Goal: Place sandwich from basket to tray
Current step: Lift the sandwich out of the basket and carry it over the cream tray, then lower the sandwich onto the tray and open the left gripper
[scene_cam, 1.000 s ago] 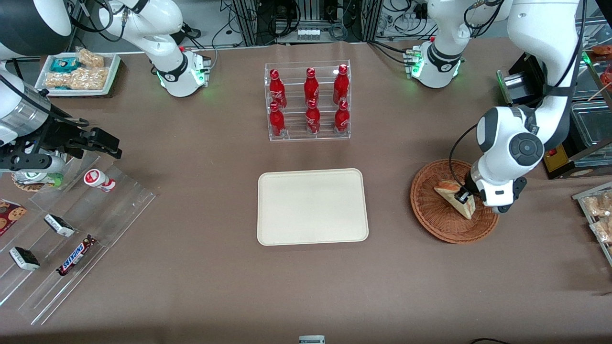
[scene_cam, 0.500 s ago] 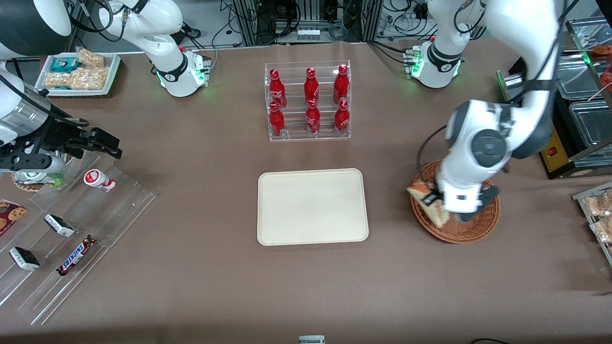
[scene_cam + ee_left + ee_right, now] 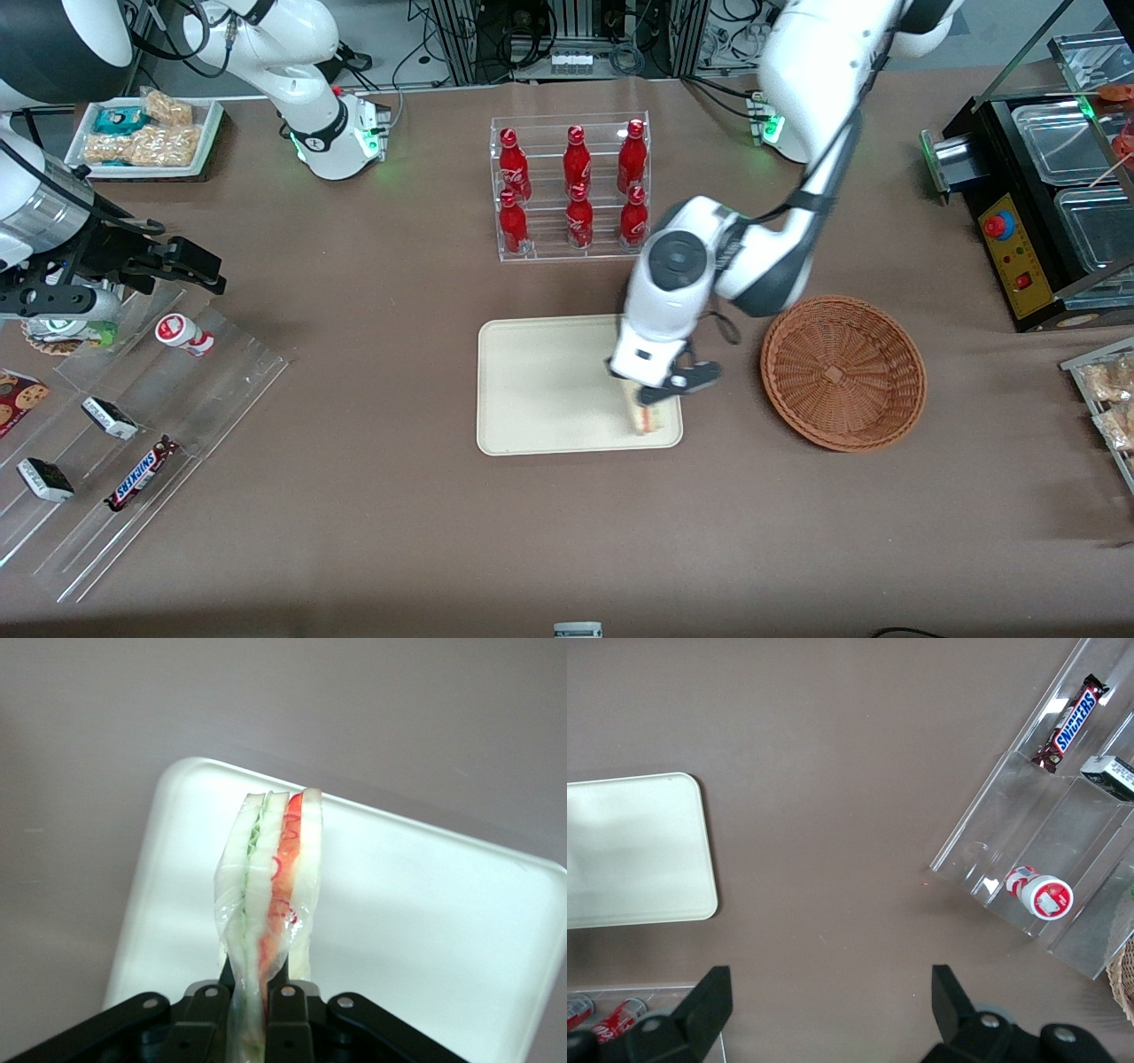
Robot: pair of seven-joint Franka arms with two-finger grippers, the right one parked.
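Observation:
My left gripper (image 3: 653, 396) is shut on the sandwich (image 3: 645, 418), a wrapped wedge of pale bread with red and light filling. It holds the sandwich over the corner of the cream tray (image 3: 540, 381) that is nearest the basket and the front camera. In the left wrist view the sandwich (image 3: 270, 895) stands on edge between the black fingers (image 3: 290, 1019) above the tray (image 3: 416, 904). The round reddish-brown wicker basket (image 3: 842, 372) stands beside the tray toward the working arm's end, with nothing in it.
A clear rack of red bottles (image 3: 571, 188) stands farther from the front camera than the tray. A clear stepped display with snack bars (image 3: 133, 443) lies toward the parked arm's end. A black appliance with metal pans (image 3: 1045, 204) and bagged snacks (image 3: 1107, 390) lie toward the working arm's end.
My gripper has lifted the sandwich out of the basket and carried it sideways to above the tray's near corner. The basket now holds nothing.

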